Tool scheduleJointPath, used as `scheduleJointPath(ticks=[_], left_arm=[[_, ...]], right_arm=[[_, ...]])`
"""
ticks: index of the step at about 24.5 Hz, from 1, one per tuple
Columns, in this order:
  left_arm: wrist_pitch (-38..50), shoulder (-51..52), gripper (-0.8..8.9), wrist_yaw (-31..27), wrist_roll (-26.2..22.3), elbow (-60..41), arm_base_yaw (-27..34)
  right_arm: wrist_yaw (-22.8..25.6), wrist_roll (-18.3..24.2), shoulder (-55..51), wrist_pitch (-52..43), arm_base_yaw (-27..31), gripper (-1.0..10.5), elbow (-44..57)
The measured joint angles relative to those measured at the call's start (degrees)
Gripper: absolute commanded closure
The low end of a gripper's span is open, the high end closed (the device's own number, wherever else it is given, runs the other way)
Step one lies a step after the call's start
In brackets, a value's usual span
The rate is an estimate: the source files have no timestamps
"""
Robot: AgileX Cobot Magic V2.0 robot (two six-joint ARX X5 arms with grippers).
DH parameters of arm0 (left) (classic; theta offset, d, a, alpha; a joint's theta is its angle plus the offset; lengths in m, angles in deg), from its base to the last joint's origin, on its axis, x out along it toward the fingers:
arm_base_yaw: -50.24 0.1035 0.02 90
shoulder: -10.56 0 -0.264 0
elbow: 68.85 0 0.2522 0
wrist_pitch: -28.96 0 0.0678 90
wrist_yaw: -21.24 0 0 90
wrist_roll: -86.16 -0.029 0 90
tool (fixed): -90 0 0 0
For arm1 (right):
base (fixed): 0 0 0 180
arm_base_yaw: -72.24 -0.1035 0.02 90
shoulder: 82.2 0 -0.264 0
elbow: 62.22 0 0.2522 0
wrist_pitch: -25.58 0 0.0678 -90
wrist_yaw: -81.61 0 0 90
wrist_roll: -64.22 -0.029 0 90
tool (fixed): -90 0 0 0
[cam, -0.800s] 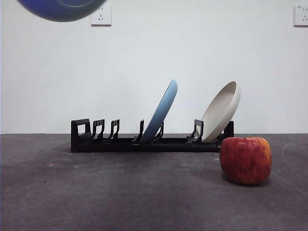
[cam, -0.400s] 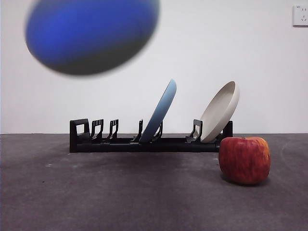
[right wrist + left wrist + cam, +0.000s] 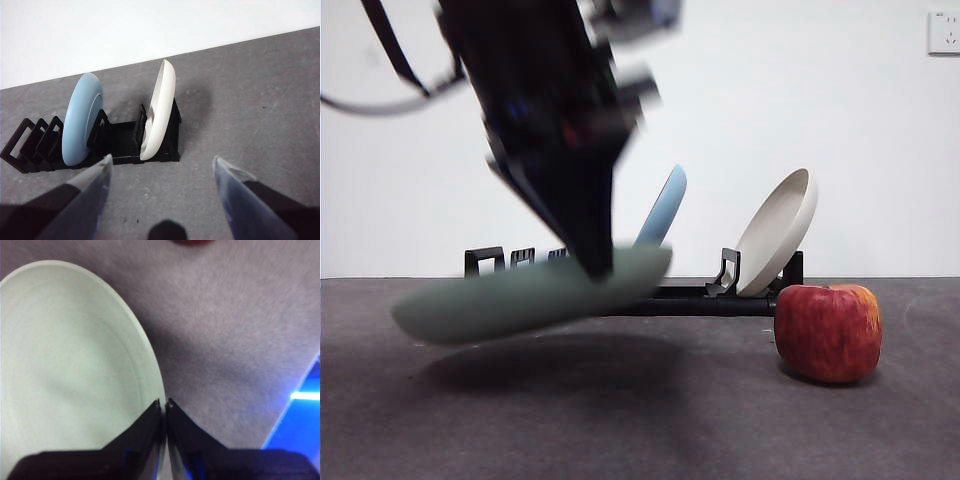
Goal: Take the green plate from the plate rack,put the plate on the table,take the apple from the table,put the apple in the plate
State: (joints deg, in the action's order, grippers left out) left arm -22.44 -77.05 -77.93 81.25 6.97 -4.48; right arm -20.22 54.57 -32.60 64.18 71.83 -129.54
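The pale green plate [image 3: 520,295] hangs tilted low over the dark table [image 3: 640,430], with its shadow under it, in front of the left end of the black plate rack [image 3: 720,298]. My left gripper [image 3: 600,262] comes down from above, shut on the plate's rim. In the left wrist view the two jaws [image 3: 164,402] pinch the edge of the green plate [image 3: 65,365]. The red apple [image 3: 828,333] stands on the table at the right, in front of the rack's end. My right gripper [image 3: 162,160] is open and empty, above the table on the near side of the plate rack [image 3: 120,142].
A light blue plate [image 3: 665,205] [image 3: 82,117] and a cream plate [image 3: 780,230] [image 3: 159,107] lean in the rack. A white wall stands behind it. Bare table lies between the green plate and the apple.
The plate has come down from high at the upper left to just above the table. The arm holding it is now in view. Apple and rack have not moved.
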Motion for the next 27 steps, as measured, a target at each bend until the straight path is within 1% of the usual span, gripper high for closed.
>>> scheduleJointPath(ticks=[4,8,9,11,12,13,14,16,18,19,21,22,26,27], left_arm=[[2.8,-6.1,8.22,-1.2,-0.5,0.0,-0.6],[4.4,-9.8,8.07,-1.2,-0.7,0.0,-1.0],[4.3,-10.1,7.7,-0.9,-0.7,0.0,-1.1],[4.4,-10.2,5.75,0.8,-0.7,0.0,-1.0],[4.4,-10.1,4.52,2.7,-0.6,0.1,-0.9],[4.3,-10.2,3.61,3.8,-0.6,0.1,-0.9],[4.4,-10.2,3.38,3.9,-0.6,0.1,-1.0],[4.9,-10.1,3.42,3.5,0.2,0.1,-0.9],[5.2,-9.9,3.42,2.8,1.3,0.1,-0.5],[5.2,-9.7,3.42,2.1,2.0,0.1,-0.4],[5.1,-9.0,3.42,0.9,3.1,0.4,-0.2],[5.1,-8.4,3.42,0.2,3.6,0.8,-0.2],[5.0,-3.3,3.42,-1.5,4.4,3.3,-0.2],[5.0,-0.3,3.42,-2.9,4.5,4.5,-0.2]], right_arm=[[0.0,0.0,0.5,0.0,0.0,6.0,0.0],[0.0,0.0,1.2,0.0,0.0,6.0,0.0],[-0.2,0.0,1.4,0.0,0.0,6.0,0.0],[-0.5,0.0,1.7,0.1,0.0,6.0,0.0],[-1.2,0.0,1.8,0.2,0.0,6.0,0.0],[-2.6,0.0,2.0,0.2,0.0,6.0,0.0],[-4.0,0.0,2.3,0.3,0.0,6.0,0.0],[-7.6,0.0,3.0,0.4,-0.1,5.9,0.0],[-8.9,0.0,3.8,0.8,-0.7,5.9,0.0],[-9.0,0.0,4.4,1.3,-1.2,5.6,0.0],[-9.0,0.2,5.6,2.5,-2.7,4.3,0.0],[-9.0,0.2,6.4,2.9,-3.7,3.9,0.0],[-9.0,0.5,9.1,2.9,-7.5,3.8,0.0],[-8.9,0.7,10.2,2.9,-9.1,3.8,0.0]])
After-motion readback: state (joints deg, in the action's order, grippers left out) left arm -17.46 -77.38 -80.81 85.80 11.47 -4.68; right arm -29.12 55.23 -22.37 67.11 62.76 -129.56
